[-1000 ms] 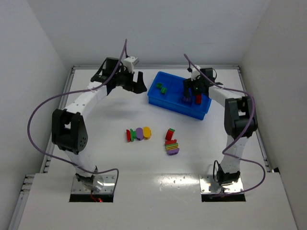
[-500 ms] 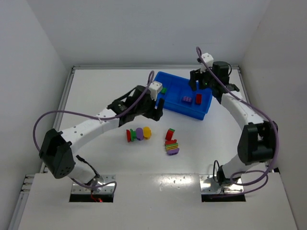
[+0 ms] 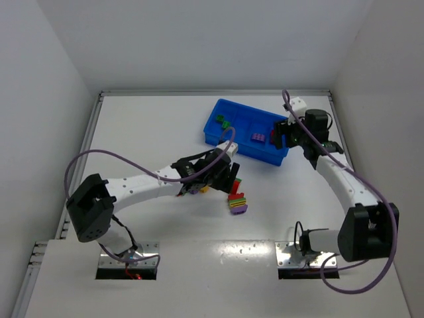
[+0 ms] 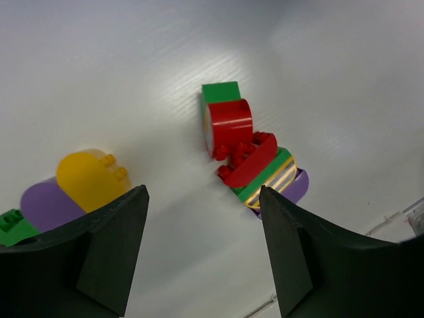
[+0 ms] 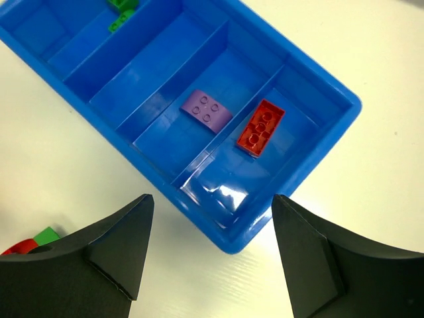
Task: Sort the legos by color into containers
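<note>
While four bricks are already lying in the blue bin (image 5: pixel 291 159), most of the sorting is waiting to be done. From the right wrist view, the bin is showing about four long sections. Two green bricks (image 5: pixel 122 8) are sitting in a section at the far end. One purple brick (image 5: pixel 207 109) is lying in the section next to the near end. One red brick (image 5: pixel 262 127) is lying in the end section just beside it. The section between the green and the purple is holding nothing, so I am guessing it is waiting for yellow.

Two little groups are lying on the desk (image 3: pixel 146 126), well apart from the bin. The first group is showing a yellow brick (image 4: pixel 89 175), a rounded purple piece (image 4: pixel 43 204) touching it, and a green corner (image 4: pixel 12 226) at the picture's edge. The arm is hiding the rest, so I am not counting more than three there. The second group is a mixed stack (image 4: pixel 262 169) of red, green, yellow and purple layers, with a round red piece (image 4: pixel 228 122) and a green bit joined at its top. The layers are too thin to count.

The left end effector (image 4: pixel 202 205) is hanging over the desk between the two groups, with its fingers apart and gripping nothing. The right end effector (image 5: pixel 212 205) is hovering near the bin, also spread wide and empty. The stack is probably needing to be pulled apart first.
</note>
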Controlling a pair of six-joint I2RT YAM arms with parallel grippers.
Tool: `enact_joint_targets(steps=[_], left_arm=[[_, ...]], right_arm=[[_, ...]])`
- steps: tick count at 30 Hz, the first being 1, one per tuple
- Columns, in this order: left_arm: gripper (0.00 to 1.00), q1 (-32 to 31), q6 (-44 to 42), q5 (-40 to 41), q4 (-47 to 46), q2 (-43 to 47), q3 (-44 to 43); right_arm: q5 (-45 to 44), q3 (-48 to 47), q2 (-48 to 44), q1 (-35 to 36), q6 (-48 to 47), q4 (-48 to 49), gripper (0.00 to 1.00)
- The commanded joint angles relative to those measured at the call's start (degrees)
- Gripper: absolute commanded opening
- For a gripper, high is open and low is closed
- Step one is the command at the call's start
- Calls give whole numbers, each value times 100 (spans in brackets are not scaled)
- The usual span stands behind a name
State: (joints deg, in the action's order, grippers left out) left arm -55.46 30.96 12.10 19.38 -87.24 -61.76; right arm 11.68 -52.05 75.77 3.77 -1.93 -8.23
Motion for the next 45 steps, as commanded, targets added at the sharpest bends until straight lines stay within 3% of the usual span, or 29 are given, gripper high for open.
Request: enact_joint_targets(steps=[1,12,26,34,45], left_arm=[[74,-228,112,38,-347,-30,84],[75,-614,-231,-155,-584,-847,-179],[75,-615,-345,-41,-690,-1445,-645],[75,-308,-240,143,-444,-2033,-1048],[74,-167,-379,196,-434,-1850,-996]], right_arm=[[-34,212,-465,-61,-61,103,73],[18,486,-985,-280,-61,-3,73],[237,591,-985,-386,-9,-65,73],[238,644,-879,-386,-9,41,73],[414,749,-879,-491,166,93,73]])
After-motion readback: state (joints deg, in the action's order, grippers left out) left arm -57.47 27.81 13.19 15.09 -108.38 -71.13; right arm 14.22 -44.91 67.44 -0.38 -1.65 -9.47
